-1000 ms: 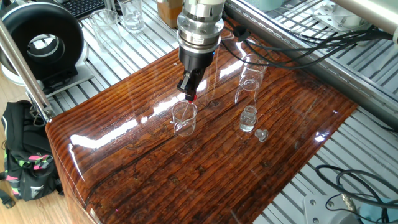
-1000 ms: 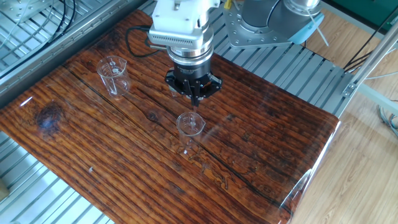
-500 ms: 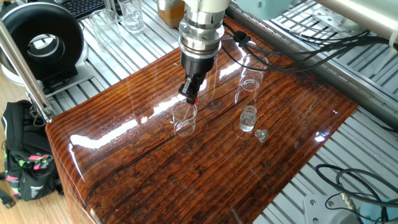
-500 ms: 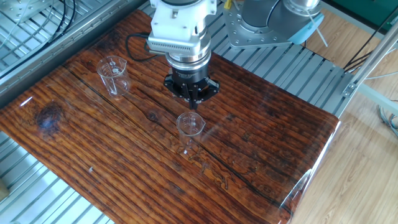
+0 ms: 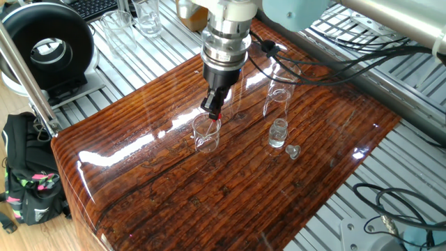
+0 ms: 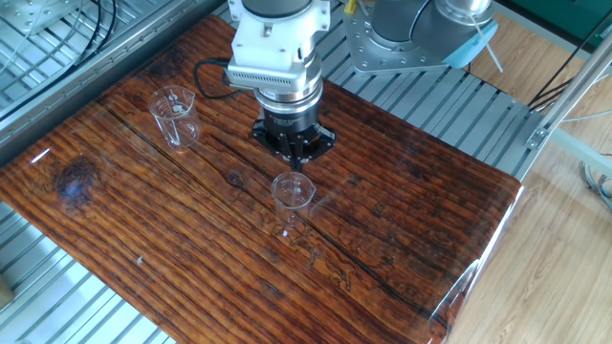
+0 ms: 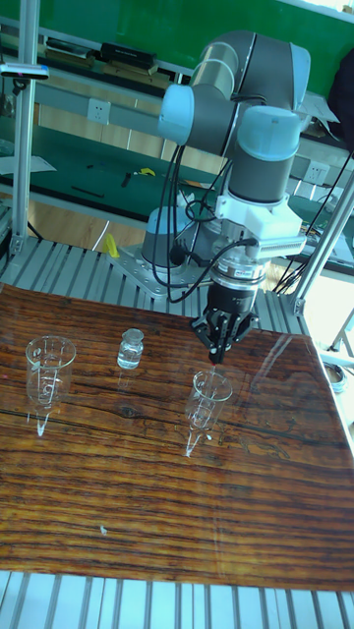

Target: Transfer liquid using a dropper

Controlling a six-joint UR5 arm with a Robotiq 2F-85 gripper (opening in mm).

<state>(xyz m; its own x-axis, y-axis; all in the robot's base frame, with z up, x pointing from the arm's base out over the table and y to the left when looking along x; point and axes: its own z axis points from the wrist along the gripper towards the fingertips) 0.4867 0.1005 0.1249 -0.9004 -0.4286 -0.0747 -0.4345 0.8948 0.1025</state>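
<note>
Tall fixed view: tool (image 7: 217, 360) clamped on the dropper (image 5: 217, 116) by its red bulb, tube hanging into a small glass beaker (image 7: 208, 397) on the bench (image 7: 147, 491).

One fixed view looks down across the counter (image 5: 230, 188) from one corner; the other looks steeply down from the opposite side; the tall view faces the arm's base, lower; all share the counter's middle.
</note>
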